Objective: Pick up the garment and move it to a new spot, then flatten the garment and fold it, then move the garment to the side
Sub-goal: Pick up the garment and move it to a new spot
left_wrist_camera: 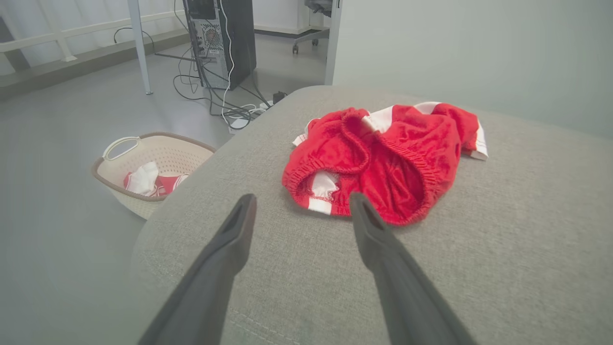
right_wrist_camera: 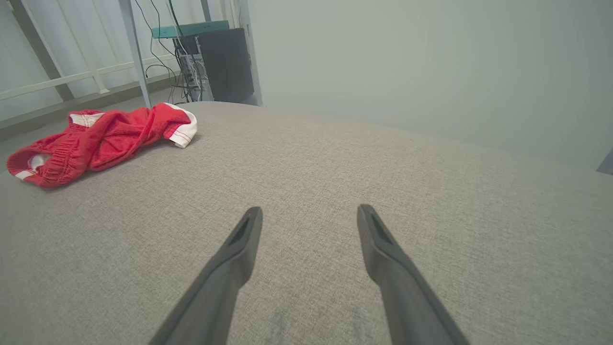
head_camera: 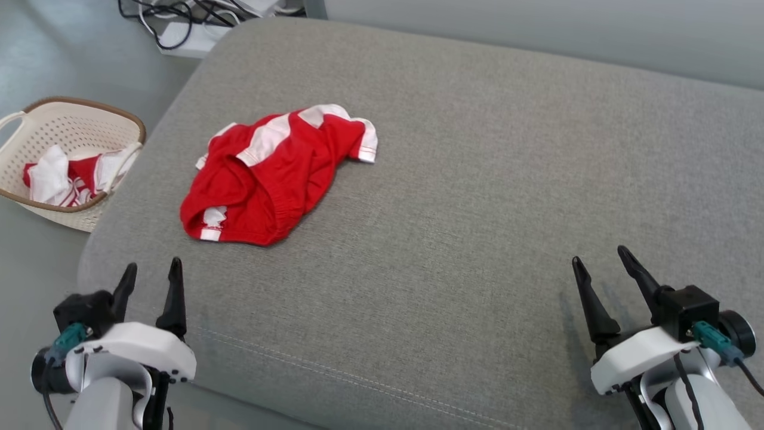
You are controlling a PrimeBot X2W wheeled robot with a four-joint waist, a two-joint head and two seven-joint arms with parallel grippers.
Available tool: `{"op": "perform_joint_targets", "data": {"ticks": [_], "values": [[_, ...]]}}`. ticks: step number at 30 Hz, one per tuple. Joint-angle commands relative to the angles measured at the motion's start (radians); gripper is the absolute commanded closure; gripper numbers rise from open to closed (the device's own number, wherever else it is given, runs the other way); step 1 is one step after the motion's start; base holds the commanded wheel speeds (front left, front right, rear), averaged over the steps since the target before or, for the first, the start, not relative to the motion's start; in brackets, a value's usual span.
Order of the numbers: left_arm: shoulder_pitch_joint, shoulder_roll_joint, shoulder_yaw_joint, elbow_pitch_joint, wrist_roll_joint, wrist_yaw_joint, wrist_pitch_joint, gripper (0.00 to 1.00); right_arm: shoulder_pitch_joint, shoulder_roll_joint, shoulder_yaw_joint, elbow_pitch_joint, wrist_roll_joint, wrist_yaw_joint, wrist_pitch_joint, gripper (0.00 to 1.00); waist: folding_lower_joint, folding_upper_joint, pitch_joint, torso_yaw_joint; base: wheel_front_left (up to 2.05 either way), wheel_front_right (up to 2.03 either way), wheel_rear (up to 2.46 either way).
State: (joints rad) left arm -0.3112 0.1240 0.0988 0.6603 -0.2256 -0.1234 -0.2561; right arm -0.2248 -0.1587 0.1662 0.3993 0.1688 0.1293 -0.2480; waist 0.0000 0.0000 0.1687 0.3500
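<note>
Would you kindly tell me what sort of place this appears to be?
Probably a lab or office staged as a home: a grey upholstered cushion bearing a red garment, a laundry basket on the floor, a computer tower with cables behind.

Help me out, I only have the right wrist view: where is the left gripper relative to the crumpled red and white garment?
Observer: The left gripper is open at the near-left corner of the grey fabric cushion, just short of the crumpled red and white garment, not touching it.
Reviewer: Anything on the floor on that side?
Observer: A cream perforated plastic basket with a brown rim stands there, holding more red and white cloth.
</note>
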Motion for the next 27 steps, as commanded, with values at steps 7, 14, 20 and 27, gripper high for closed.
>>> {"op": "perform_joint_targets", "data": {"ticks": [7, 14, 20, 27], "values": [[-0.154, 0.093, -0.036, 0.088, -0.067, -0.007, -0.006, 0.0, -0.067, -0.029, 0.047, -0.074, -0.009, 0.001, 0.018, 0.0, 0.0, 0.0, 0.114, -0.061, 0.0, 0.0, 0.0], [-0.244, 0.124, -0.053, 0.174, -0.079, -0.007, -0.006, 0.0, -0.104, -0.058, 0.068, -0.132, -0.012, 0.001, 0.049, 0.0, 0.0, 0.0, 0.189, -0.096, 0.0, 0.0, 0.0], [-0.323, 0.188, -0.006, 0.343, -0.051, 0.029, -0.006, 0.0, -0.119, -0.072, 0.083, -0.216, -0.019, 0.001, 0.079, 0.0, 0.0, 0.0, 0.236, -0.189, 0.0, 0.0, 0.0], [-0.332, 0.207, 0.009, 0.407, -0.035, 0.076, -0.006, 0.0, -0.123, -0.071, 0.083, -0.245, -0.017, 0.001, 0.086, 0.0, 0.0, 0.0, 0.244, -0.236, 0.0, 0.0, 0.0]]}}
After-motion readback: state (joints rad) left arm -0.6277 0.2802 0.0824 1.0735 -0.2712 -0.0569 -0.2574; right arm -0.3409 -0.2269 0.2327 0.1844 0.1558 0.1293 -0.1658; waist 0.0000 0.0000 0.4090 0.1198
